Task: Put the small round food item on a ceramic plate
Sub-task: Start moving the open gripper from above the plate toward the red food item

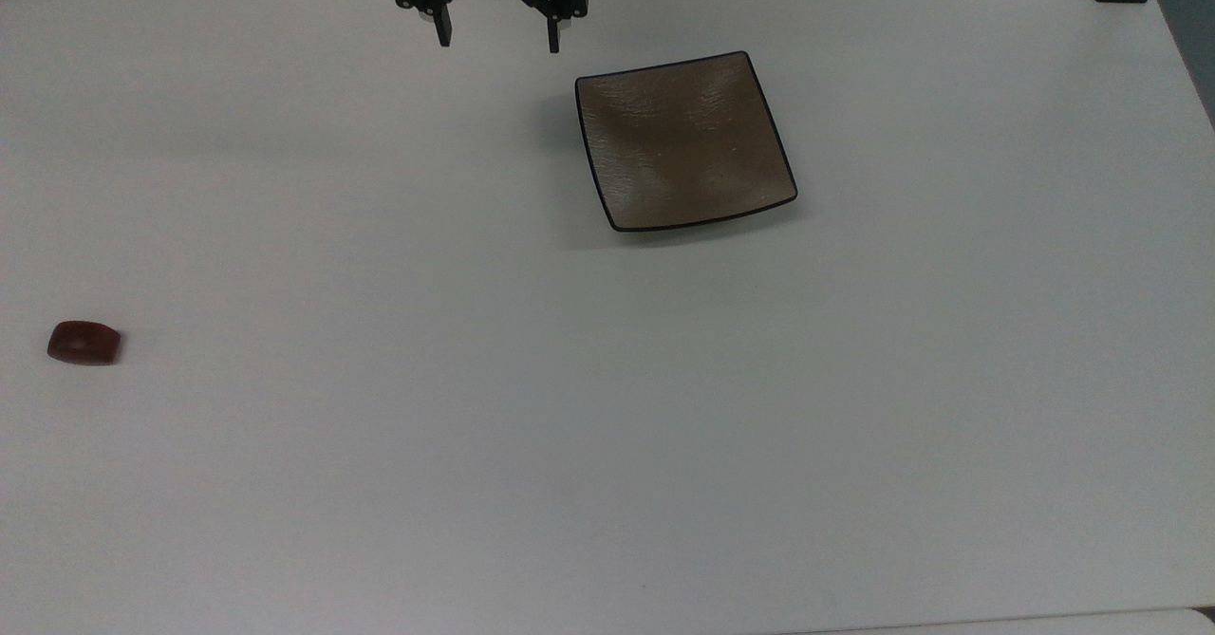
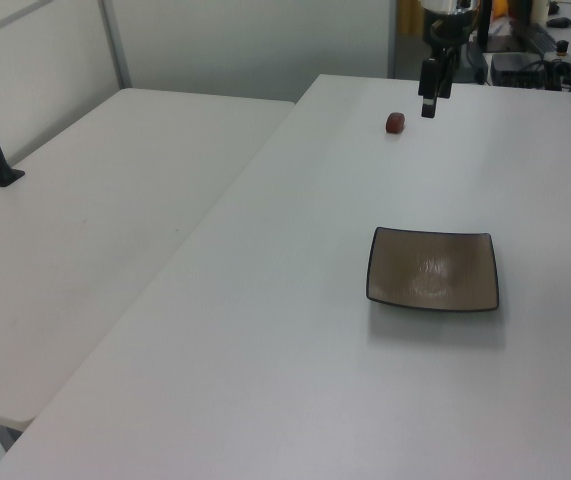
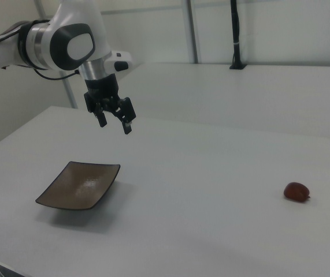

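nothing of the job is done yet; the gripper hangs above the white table with its fingers spread apart and nothing between them, near the top view's upper edge and just to the top view's left of the plate; the plate is bare; the small red-brown food lump lies on the table well apart from both, far to the top view's left; what is left, by my reckoning: reach the lump, grip it, carry it over, set it on the plate
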